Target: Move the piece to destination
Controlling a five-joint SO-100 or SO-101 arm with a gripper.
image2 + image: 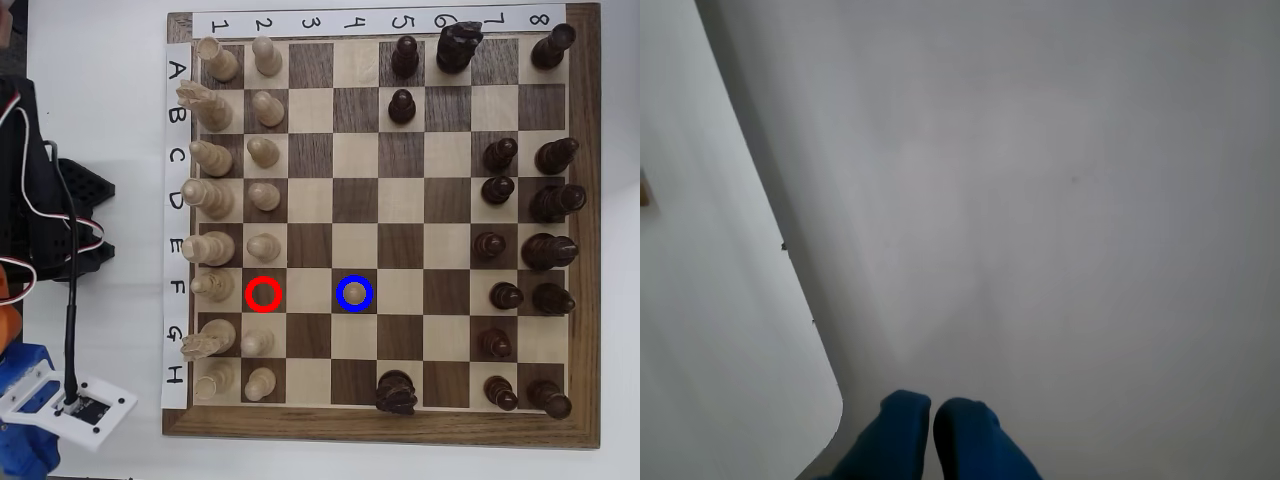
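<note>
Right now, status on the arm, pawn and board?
Gripper shut, empty, off the board past the table's edge. Pale pawn stands on the blue-ringed square. Red-ringed square vacant. Nothing obstructing.

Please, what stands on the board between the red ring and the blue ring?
Nothing. In the overhead view, one bare light square separates the red ring from the blue ring, where the pawn stands.

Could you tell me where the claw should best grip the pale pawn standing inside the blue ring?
Probably just below the round head of the pale pawn, coming straight down from above. It stands upright, and the squares around it are empty, leaving finger room on every side.
</note>
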